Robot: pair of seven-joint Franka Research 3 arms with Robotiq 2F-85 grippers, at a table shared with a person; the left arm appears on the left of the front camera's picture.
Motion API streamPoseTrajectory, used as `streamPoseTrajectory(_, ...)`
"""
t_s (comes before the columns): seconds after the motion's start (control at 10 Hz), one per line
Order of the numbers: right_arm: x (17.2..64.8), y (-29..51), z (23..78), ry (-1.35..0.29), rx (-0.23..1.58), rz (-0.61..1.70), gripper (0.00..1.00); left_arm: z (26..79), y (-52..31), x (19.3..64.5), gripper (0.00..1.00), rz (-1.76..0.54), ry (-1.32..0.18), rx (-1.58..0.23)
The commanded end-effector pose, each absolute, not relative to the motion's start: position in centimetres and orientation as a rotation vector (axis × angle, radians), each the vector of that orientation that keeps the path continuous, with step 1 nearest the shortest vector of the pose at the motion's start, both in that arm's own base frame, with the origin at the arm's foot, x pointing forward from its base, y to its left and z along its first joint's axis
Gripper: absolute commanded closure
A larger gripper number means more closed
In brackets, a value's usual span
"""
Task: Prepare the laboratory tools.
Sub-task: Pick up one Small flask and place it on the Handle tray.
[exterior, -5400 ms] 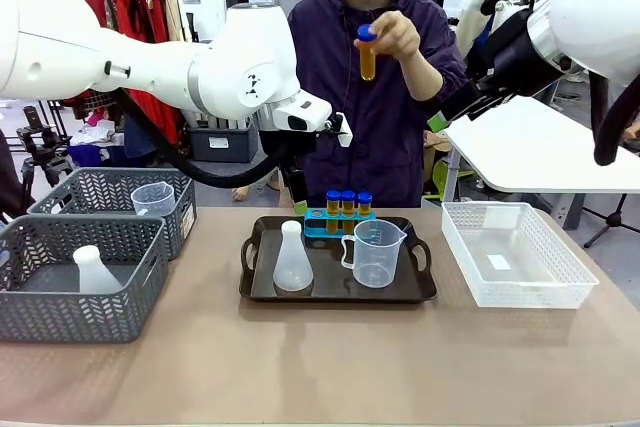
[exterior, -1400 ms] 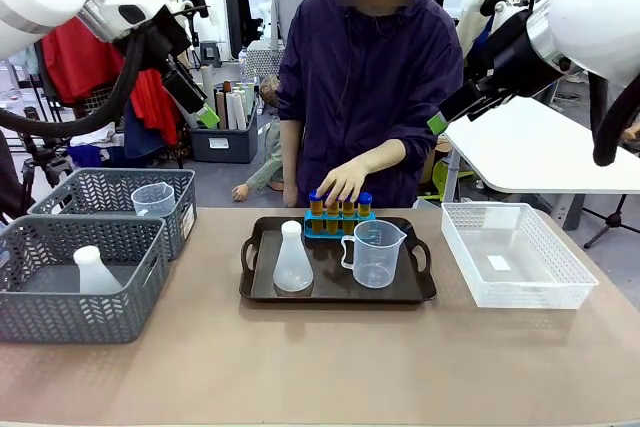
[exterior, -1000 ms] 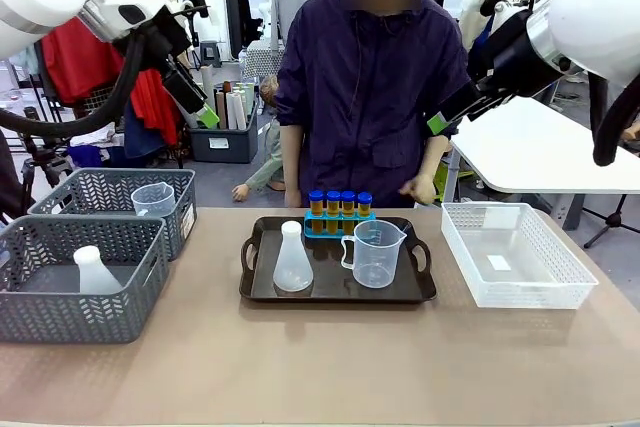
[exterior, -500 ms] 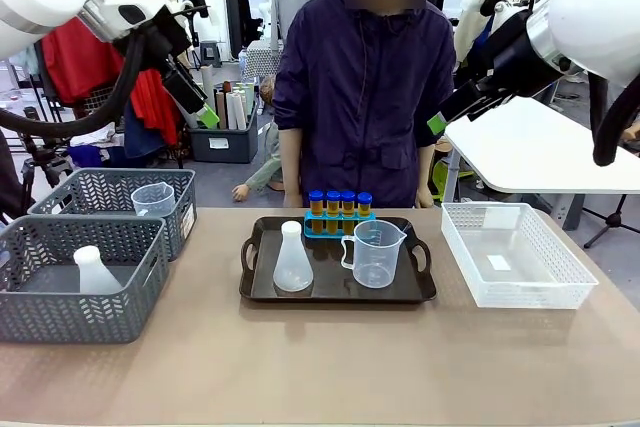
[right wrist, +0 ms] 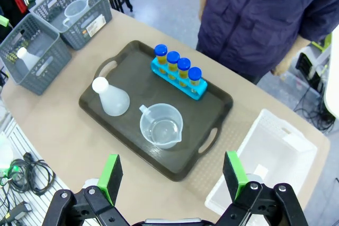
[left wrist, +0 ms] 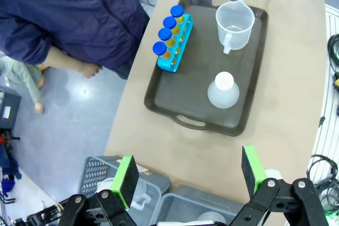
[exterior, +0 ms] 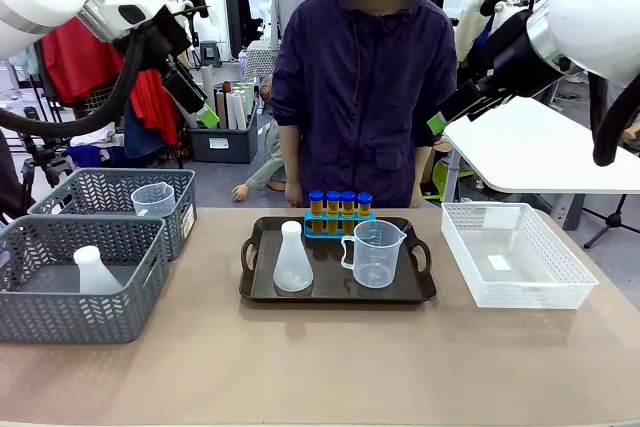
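On the black tray (exterior: 330, 292) stand a translucent white conical flask (exterior: 292, 259), a clear handled beaker (exterior: 376, 252) and a small blue rack (exterior: 340, 222) holding four blue-capped tubes of yellow liquid (exterior: 340, 203). My left gripper (exterior: 200, 107) hangs high at the back left, open and holding nothing, far from the tray. From above it sees the rack (left wrist: 172, 51), beaker (left wrist: 234, 25) and flask (left wrist: 223, 89) beyond its open gripper (left wrist: 188, 173). My right gripper (exterior: 445, 117) is raised at the back right, also open (right wrist: 172, 175), well to the right of the tray (right wrist: 90, 104).
Two grey mesh baskets (exterior: 60, 322) stand at the left, one with a beaker (exterior: 152, 197), one with a flask (exterior: 95, 272). A white basket (exterior: 520, 292) sits at the right. A person (exterior: 365, 87) stands behind the tray, arms down.
The person set the last tube in the rack, then drew the hand back from it and lowered both arms. My left arm rose from the tray to the upper left and stays there.
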State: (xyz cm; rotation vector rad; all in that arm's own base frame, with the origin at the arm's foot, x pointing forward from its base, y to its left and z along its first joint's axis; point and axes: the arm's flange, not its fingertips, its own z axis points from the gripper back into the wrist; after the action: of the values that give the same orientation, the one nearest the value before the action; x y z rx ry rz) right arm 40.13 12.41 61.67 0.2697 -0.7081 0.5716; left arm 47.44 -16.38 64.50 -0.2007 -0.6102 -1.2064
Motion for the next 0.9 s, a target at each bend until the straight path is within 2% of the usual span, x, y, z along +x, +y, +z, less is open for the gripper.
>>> streamPoseTrajectory(0.0, 40.13, 12.30, 61.71, -0.710, 0.287, 0.572, 0.00, 64.62, -16.03, 47.35, 0.00, -1.207, -0.612, -0.202)
streamPoseTrajectory(0.8, 40.13, 12.30, 61.71, -0.710, 0.287, 0.572, 0.00, 64.62, -16.03, 47.35, 0.00, -1.207, -0.612, -0.202)
